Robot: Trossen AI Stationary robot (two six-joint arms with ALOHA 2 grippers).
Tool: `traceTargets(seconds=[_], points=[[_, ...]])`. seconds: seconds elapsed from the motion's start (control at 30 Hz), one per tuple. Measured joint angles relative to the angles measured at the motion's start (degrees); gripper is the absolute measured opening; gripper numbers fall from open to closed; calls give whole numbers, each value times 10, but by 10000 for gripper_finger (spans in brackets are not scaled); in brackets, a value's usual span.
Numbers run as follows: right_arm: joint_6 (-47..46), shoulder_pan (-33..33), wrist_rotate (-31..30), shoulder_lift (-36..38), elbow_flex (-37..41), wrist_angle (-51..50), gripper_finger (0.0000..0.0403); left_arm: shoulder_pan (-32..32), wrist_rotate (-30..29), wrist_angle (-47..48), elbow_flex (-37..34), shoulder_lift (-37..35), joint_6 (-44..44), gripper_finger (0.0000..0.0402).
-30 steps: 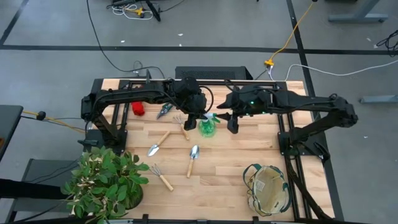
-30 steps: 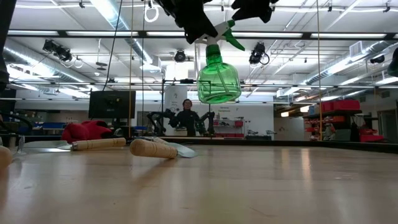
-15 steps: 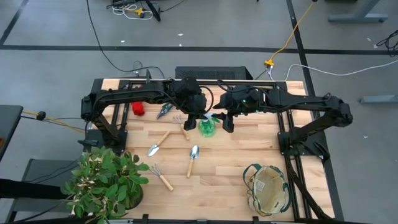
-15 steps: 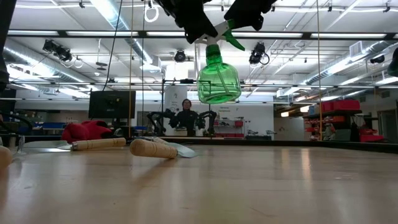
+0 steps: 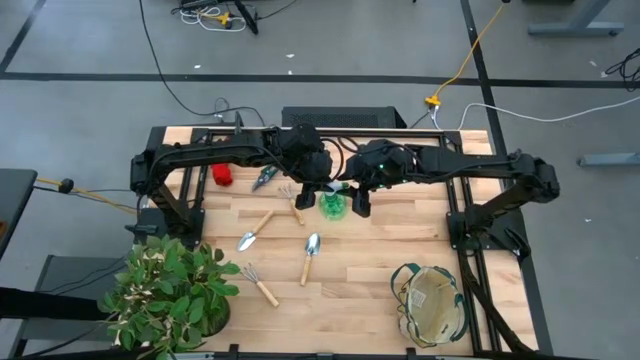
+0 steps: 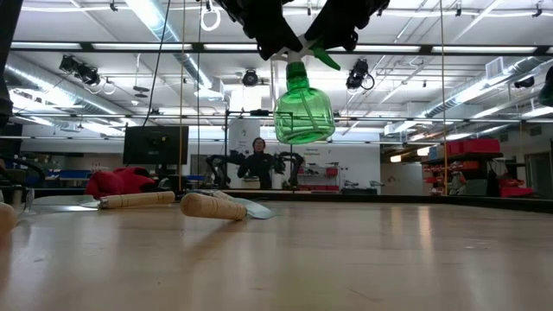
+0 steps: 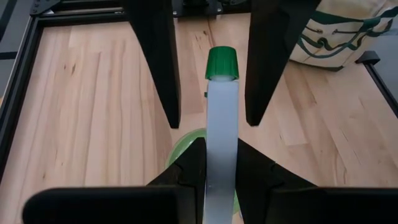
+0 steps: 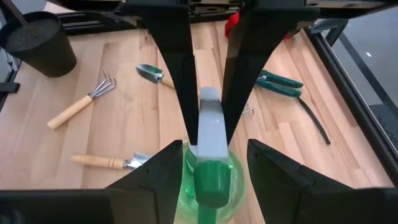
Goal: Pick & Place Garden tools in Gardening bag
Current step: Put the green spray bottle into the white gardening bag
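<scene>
Two dark grippers meet over the far middle of the pale wooden slatted table (image 5: 390,250), and the layout around them explains why. At the left near corner stands a leafy green potted plant (image 5: 165,290), which is not part of the job. Past it, toward the far side, lie the bright red fabric gloves (image 5: 222,176) and the green-handled pruning shears (image 5: 265,178). The silver trowels (image 5: 311,255) and small rakes (image 5: 260,285) with light wooden handles are scattered flat on the boards, none of them touched yet. Next comes the left gripper (image 5: 322,192), its jaws clamped on the white trigger head of a translucent green plastic spray bottle (image 5: 332,207). The low view shows the bottle hanging upright and well clear of the tabletop. Held by its head this way, its nozzle end sticks out free. The right gripper (image 5: 358,203) hovers just beside it with jaws spread. In the left wrist view its two fingers (image 7: 152,56) stand on either side of the green nozzle cap without touching it. This looks like the set-up for a mid-air handover. The round beige fabric gardening bag (image 5: 432,305) with dark green trim sits at the right near corner, well apart from the spray bottle. That is on the right arm's side, so passing the bottle across probably spares the left arm a long reach.
</scene>
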State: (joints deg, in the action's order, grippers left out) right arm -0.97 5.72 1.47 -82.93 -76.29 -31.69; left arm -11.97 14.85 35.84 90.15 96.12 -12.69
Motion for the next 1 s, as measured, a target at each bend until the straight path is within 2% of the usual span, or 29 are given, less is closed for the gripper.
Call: traceTargets(seconds=[1.0], points=[[2,3,1,14,0,10,183,0,0,-5,0,0,1,67]])
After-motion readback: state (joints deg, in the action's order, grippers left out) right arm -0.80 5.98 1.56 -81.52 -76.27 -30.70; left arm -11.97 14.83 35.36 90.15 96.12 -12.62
